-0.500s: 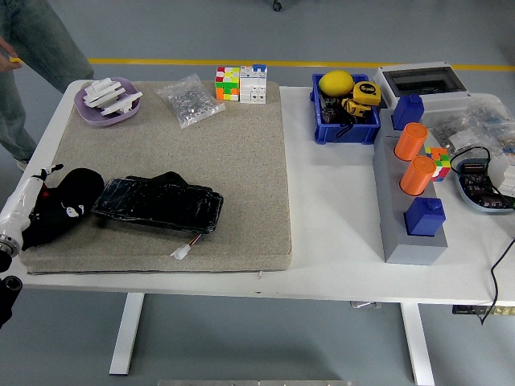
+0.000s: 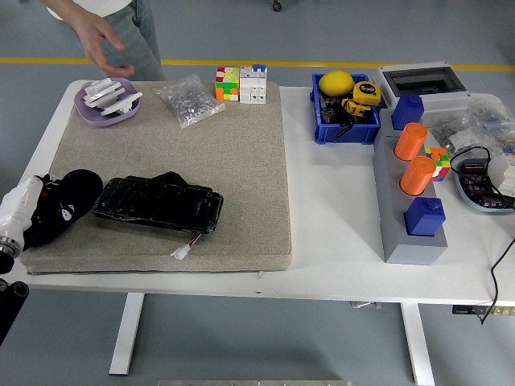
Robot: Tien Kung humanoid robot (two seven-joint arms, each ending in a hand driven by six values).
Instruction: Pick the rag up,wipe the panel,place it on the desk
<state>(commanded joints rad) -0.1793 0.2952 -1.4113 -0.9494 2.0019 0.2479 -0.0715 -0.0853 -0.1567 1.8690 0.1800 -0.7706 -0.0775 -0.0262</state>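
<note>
The panel (image 2: pixel 158 203) is a flat, glossy black slab lying on the beige mat (image 2: pixel 241 161), with a small white connector (image 2: pixel 181 252) on a wire at its front edge. A black rag (image 2: pixel 79 193) lies bunched just left of the panel, touching its left end. My left hand (image 2: pixel 42 215) comes in from the left edge on a white forearm and sits against the rag. Black hand and black cloth merge, so the grasp is unclear. The right arm is out of the picture.
A purple dish (image 2: pixel 107 102) with white parts, a clear bag (image 2: pixel 190 100) and cube blocks (image 2: pixel 228 84) line the mat's back. A person's open hand (image 2: pixel 100 40) hovers above the dish. A blue bin (image 2: pixel 346 112), a grey block (image 2: pixel 406 193) with orange cylinders and cables stand right.
The person has moved right at the top left and their hand now shows above the dish. My left hand and the rag have shifted slightly left and down.
</note>
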